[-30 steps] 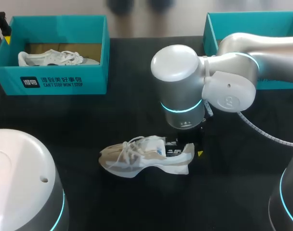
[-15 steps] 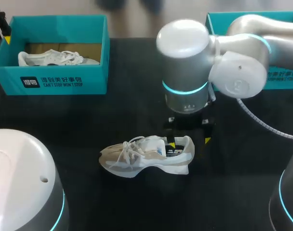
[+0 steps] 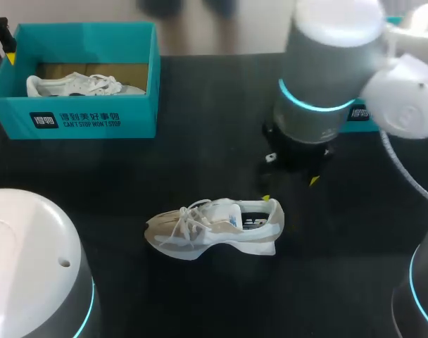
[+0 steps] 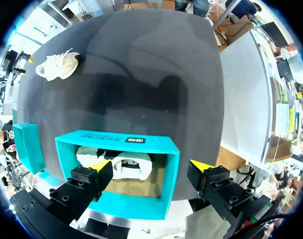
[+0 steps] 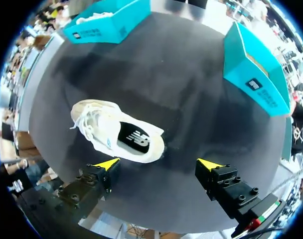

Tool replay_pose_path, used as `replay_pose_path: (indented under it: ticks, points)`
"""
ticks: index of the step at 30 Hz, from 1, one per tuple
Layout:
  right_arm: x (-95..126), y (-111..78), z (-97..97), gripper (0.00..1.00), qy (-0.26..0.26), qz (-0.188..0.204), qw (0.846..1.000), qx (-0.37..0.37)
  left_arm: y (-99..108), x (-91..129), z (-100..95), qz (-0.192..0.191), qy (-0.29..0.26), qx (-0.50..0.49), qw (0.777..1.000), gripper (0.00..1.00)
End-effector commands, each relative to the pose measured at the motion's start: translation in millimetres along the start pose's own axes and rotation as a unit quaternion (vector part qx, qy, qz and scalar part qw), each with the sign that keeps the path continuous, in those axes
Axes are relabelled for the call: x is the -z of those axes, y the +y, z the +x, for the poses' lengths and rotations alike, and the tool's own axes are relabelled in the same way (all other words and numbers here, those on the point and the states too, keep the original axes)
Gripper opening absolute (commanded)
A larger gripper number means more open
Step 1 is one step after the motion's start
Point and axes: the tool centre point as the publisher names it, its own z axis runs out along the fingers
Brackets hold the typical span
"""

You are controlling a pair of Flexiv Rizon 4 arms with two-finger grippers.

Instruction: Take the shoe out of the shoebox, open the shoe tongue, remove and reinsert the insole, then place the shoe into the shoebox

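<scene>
A cream mesh sneaker (image 3: 212, 227) stands upright on the black worktop (image 3: 200, 155), outside any box, with its dark printed insole showing. The right tool (image 5: 158, 164) hangs released just beside the heel, touching nothing. The left tool (image 4: 149, 166), fingers spread, hovers over the teal cardboard shoebox (image 4: 91, 138). That box holds a white shoe (image 4: 119, 167), and its wall carries black print. A second teal box (image 5: 253, 69) stands well apart.

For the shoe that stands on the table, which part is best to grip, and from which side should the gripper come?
Grip the heel collar of the shoe, coming from above with the right gripper. The shoe stands on its sole with the opening upward, so one finger probably fits inside, one outside.
</scene>
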Motion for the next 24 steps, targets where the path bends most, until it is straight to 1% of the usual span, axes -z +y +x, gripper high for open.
replay_pose_path:
  ticks: [1, 2, 16, 17, 18, 20, 22, 23, 24]
  points:
    - [9, -14.9, -33.7, 1.0, 0.21, -0.114, 0.961, 0.138, -1, 0, -0.2, -0.001, 0.001, 0.0, 1.0, 1.0]
    - [10, -15.6, -37.3, 1.0, 0.224, -0.12, 0.955, 0.152, -1, 0, -0.2, -0.001, 0.001, 0.0, 1.0, 1.0]
    - [10, -15.6, -37.3, 1.0, 0.224, -0.12, 0.955, 0.152, -1, 0, -0.2, -0.001, 0.001, 0.0, 1.0, 1.0]
    - [7, -17.7, -42.0, 1.0, 0.242, -0.156, 0.942, 0.174, -1, 0, -0.2, -0.001, 0.001, 0.0, 1.0, 1.0]
    - [6, -19.8, -46.5, 1.0, 0.249, -0.185, 0.932, 0.185, -1, 0, -0.2, -0.001, 0.001, 0.0, 1.0, 1.0]
    - [6, -23.9, -54.5, 1.0, 0.266, -0.236, 0.909, 0.219, -1, 0, -0.2, -0.001, 0.001, 0.0, 1.0, 1.0]
    - [6, -26.9, -60.9, 1.0, 0.257, -0.264, 0.897, 0.243, -1, 0, -0.2, -0.001, 0.001, 0.0, 1.0, 1.0]
    - [5, -28.7, -63.7, 1.0, 0.266, -0.281, 0.885, 0.259, -1, 0, -0.2, -0.001, 0.001, 0.0, 1.0, 1.0]
    - [4, -30.2, -67.4, 1.0, 0.259, -0.288, 0.884, 0.262, -1, 0, -0.2, -0.001, 0.001, 0.0, 1.0, 1.0]
